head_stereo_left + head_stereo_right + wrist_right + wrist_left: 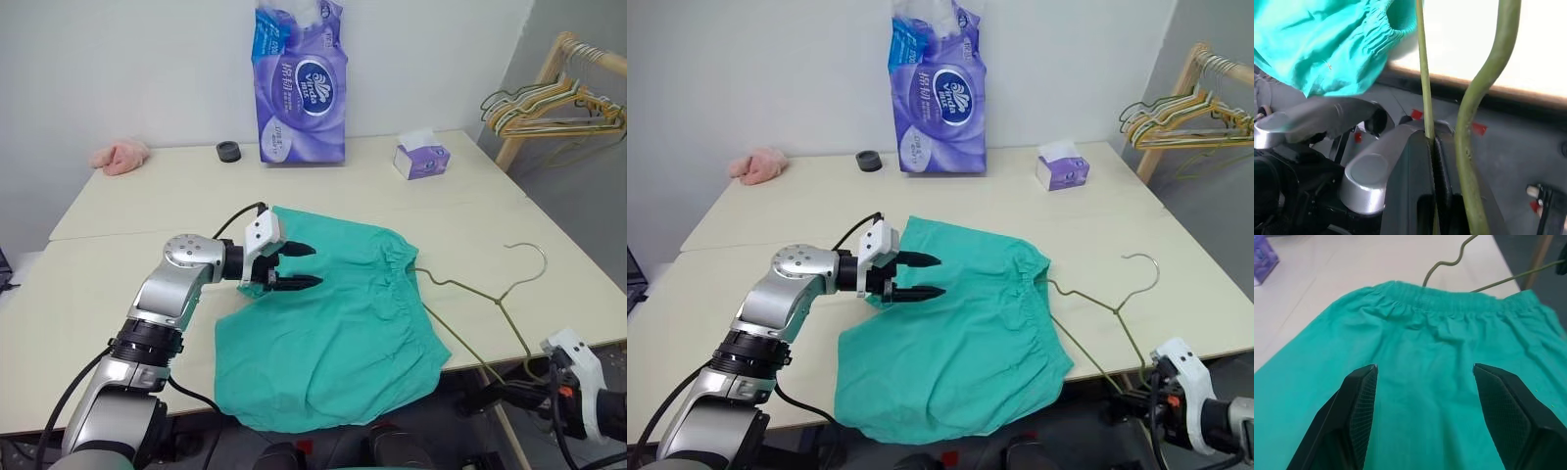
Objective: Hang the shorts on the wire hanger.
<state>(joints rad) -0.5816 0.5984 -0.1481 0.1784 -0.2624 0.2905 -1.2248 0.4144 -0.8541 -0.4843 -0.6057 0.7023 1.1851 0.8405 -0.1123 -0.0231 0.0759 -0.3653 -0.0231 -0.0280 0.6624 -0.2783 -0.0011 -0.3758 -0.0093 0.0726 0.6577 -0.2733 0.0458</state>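
One tissue box (422, 160) behind shorts (333, 323)

Soft, even room light is falling from above, casting only faint shadows under the shorts (333, 323) on the table (118, 196). Up close, the hanger wire (1484, 98) is blurring out of focus.

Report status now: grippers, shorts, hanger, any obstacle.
Left gripper open above teal-green cloth shorts. Right gripper shut on thin olive wire hanger. Hanger partly inside shorts. No obstacle.

Teal-green shorts (338, 333); olive, perhaps bronze, wire hanger (490, 294).
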